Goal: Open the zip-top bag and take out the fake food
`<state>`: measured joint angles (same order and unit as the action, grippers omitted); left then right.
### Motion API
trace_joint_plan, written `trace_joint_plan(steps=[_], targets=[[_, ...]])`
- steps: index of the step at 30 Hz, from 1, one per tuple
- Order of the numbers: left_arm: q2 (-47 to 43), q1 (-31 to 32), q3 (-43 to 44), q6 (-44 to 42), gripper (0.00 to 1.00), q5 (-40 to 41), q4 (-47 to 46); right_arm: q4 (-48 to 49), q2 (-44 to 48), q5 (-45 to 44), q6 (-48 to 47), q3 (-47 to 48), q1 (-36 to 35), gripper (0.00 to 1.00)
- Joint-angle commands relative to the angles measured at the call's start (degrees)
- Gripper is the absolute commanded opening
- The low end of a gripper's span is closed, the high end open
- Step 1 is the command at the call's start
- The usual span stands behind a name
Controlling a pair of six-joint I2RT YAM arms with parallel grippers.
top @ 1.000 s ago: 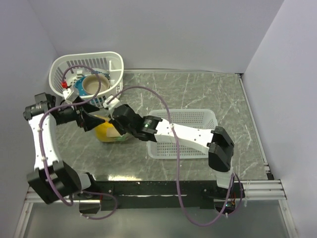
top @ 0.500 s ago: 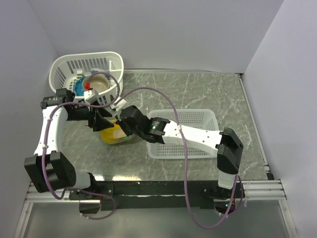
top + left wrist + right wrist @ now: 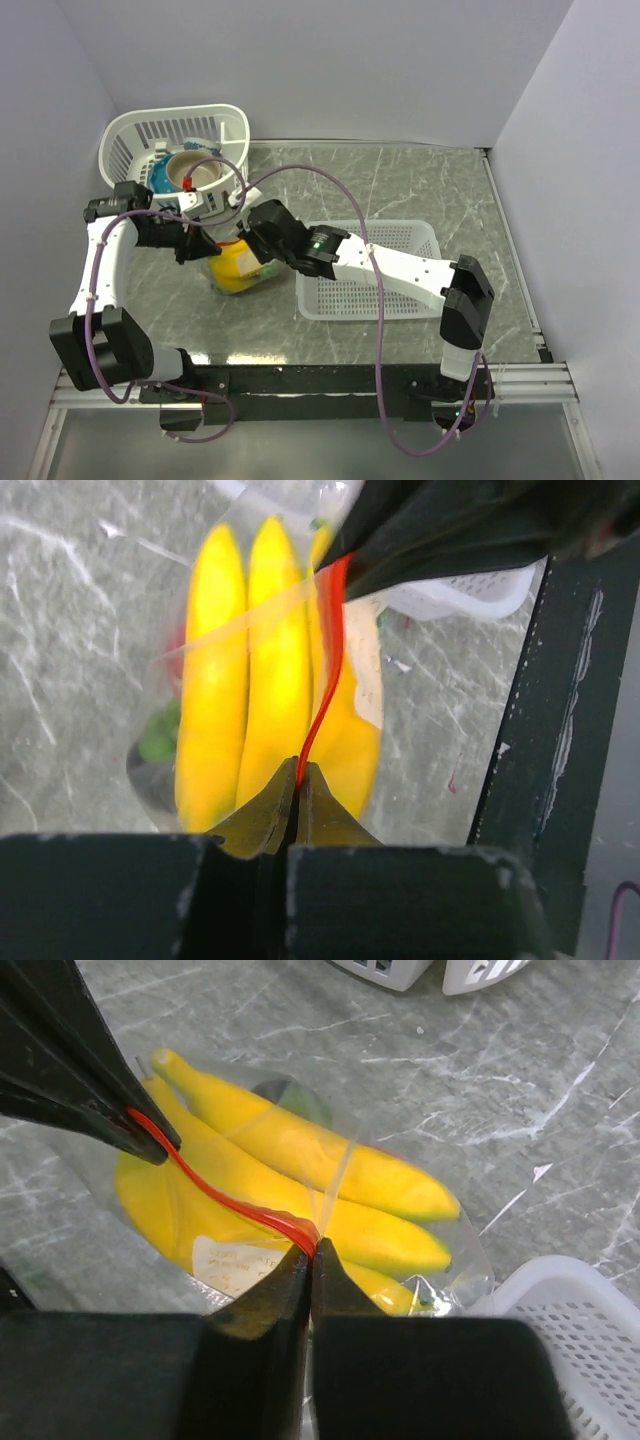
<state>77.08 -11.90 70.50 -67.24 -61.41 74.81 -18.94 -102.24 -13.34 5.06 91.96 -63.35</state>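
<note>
The zip-top bag (image 3: 240, 272) hangs between both grippers at the table's left, its orange-red zip strip (image 3: 330, 650) stretched from one to the other. Yellow bananas (image 3: 250, 660) of the fake food fill it, with a green piece (image 3: 157, 742) behind them. My left gripper (image 3: 300, 765) is shut on one end of the strip. My right gripper (image 3: 312, 1248) is shut on the strip's other end, with the bananas (image 3: 330, 1160) below it. In the top view the left gripper (image 3: 207, 246) and right gripper (image 3: 248, 248) sit close together above the bag.
A round white basket (image 3: 128, 135) with a tan bowl and a blue item stands at the back left, just behind the grippers. A rectangular white basket (image 3: 400, 240) lies right of the bag, under the right arm. Walls close in the left and back sides.
The left gripper came in from the left and closed on the zip strip. The right arm shifted slightly back and right, keeping the bag's strip between its fingers.
</note>
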Motion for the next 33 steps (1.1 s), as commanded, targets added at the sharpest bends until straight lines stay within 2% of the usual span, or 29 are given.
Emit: trace_joint_plan(steps=[1,2,5,8,12,14,16,17,18,19,20,21,33], targets=[[-0.17,0.21,2.1,2.73,0.01,2.52,-0.71,4.35,0.29,-2.03,-0.05,8.3,1.12,0.45],[-0.7,0.21,2.1,3.43,0.01,2.43,-1.32,4.0,-0.07,-2.73,0.3,9.36,1.13,0.66],[-2.37,0.21,1.4,5.45,0.01,3.13,-2.82,3.29,0.63,-5.11,1.88,11.48,1.74,0.75],[-3.6,-0.05,0.25,2.91,0.01,4.36,-1.42,6.01,6.58,-3.53,1.1,7.11,3.05,0.76],[-3.34,-0.93,1.65,-0.69,0.01,5.68,1.48,10.49,13.19,0.59,-4.52,-6.74,5.17,0.75],[-2.2,-2.24,3.06,-2.8,0.01,5.69,3.93,12.16,17.65,3.66,-8.99,-12.65,6.13,0.7],[-0.89,-3.65,4.82,-2.63,0.01,6.3,3.94,17.69,21.62,6.12,-10.33,-22.93,7.01,0.64],[-0.53,-4.0,5.78,-3.07,0.01,6.56,3.86,24.15,26.16,9.01,-10.68,-26.8,7.62,0.62],[0.0,-4.53,6.22,-2.98,0.01,6.56,3.94,28.3,28.47,9.65,-11.03,-34.93,7.63,0.62],[0.7,-5.14,6.66,-2.98,0.01,6.56,4.03,32.78,30.58,10.44,-11.73,-39.01,7.63,0.62],[1.05,-5.24,7.45,-2.89,0.01,6.56,4.03,40.57,33.39,11.92,-11.74,-45.06,7.89,0.62],[1.4,-5.41,7.81,-2.63,0.01,6.22,4.03,42.91,33.94,13.16,-11.74,-46.68,7.98,0.62],[2.37,-5.33,8.16,-1.93,0.01,6.56,3.95,39.69,19.27,18.44,-19.55,-35.11,8.77,0.62]])
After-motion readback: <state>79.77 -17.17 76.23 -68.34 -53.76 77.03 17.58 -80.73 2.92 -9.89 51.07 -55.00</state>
